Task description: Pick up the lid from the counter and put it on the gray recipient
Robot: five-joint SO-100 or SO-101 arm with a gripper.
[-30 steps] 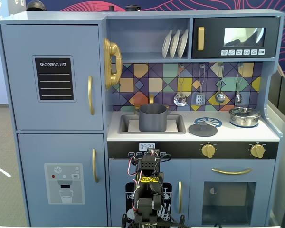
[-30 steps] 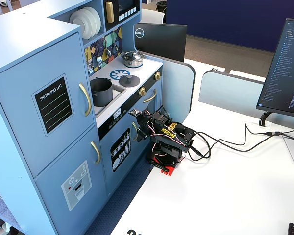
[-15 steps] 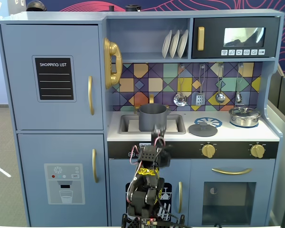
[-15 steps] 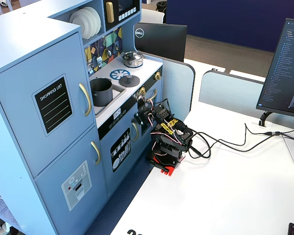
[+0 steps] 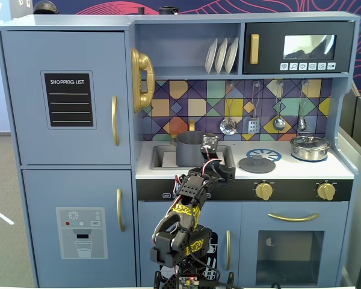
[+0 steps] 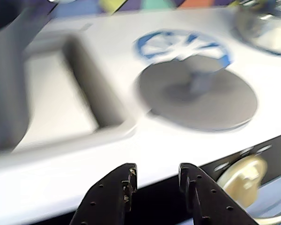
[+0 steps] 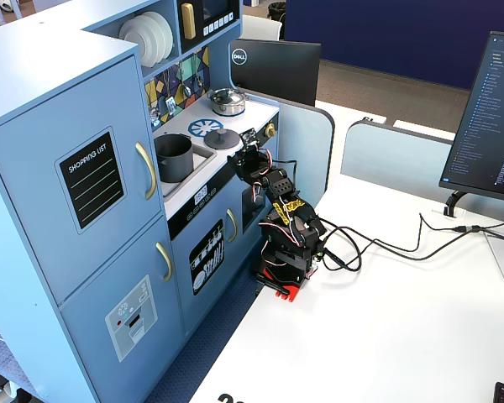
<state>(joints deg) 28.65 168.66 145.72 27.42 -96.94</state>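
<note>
**A:** What changed? Your gripper went from folded low to counter height, fingers narrowly apart, holding nothing.

**B:** The flat dark-gray knobbed lid sits just ahead and slightly right of it, untouched; the matte gray cylindrical pot waits left in the sink. Reaching's just begun.

Matt dark-gray lid, smooth, ahead of the gripper, whose fingers look like black plastic. Matt gray recipient beyond and left of the tool in a fixed view. Glossy metallic silver pot far right. Counter: smooth white painted surface.
</note>
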